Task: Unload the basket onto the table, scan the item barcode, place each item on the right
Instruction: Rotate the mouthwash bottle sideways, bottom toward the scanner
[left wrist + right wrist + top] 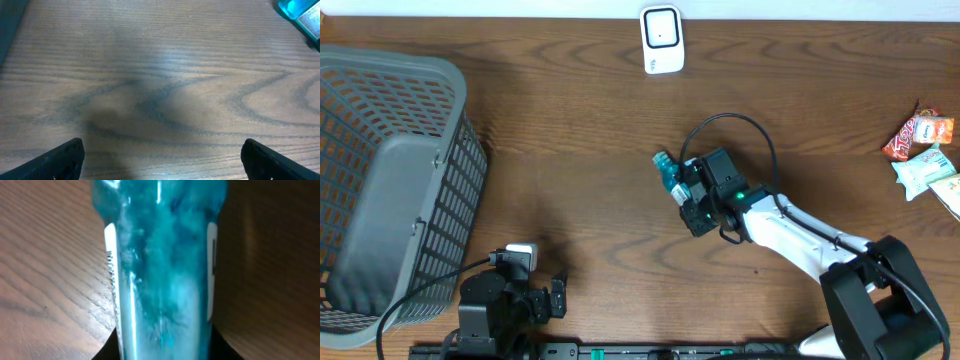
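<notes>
Right pincer (685,190) clamped on the translucent teal plastic bottle (160,280), left pincer (162,160) agape: we fear a slick twist away from the white scanner (661,40).

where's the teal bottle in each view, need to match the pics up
Overhead: the teal bottle sits near the centre, a little right of the middle.
Left wrist: only one end of it shows, in the top right corner.
Right wrist: it fills the middle of the picture from top to bottom.
Shared landmark: the brown wood-grain table, seen in all three views.
</notes>
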Action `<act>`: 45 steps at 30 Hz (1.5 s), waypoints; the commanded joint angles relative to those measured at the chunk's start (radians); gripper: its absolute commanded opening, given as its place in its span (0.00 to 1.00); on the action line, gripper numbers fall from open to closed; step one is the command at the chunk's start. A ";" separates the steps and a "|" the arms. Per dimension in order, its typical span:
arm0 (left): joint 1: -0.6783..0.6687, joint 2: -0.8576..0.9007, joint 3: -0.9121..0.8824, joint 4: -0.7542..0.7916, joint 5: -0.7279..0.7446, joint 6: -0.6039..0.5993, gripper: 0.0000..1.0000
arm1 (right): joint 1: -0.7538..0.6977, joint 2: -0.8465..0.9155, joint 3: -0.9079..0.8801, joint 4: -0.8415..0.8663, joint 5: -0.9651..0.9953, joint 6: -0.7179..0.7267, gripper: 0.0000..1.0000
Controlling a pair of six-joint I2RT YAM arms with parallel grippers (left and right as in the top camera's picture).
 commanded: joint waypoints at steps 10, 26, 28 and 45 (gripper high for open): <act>-0.003 0.000 -0.003 -0.003 0.002 -0.004 0.99 | -0.018 -0.032 0.002 -0.019 -0.146 -0.021 0.01; -0.003 0.000 -0.003 -0.003 0.002 -0.004 1.00 | -0.037 -0.289 0.008 -0.057 -0.287 -0.110 0.01; -0.003 0.000 -0.003 -0.003 0.002 -0.004 0.99 | -0.038 -0.315 0.008 -0.065 -0.350 -0.132 0.01; -0.003 0.000 -0.003 -0.003 0.002 -0.004 1.00 | -0.096 -0.449 0.008 -0.163 -0.711 -0.267 0.01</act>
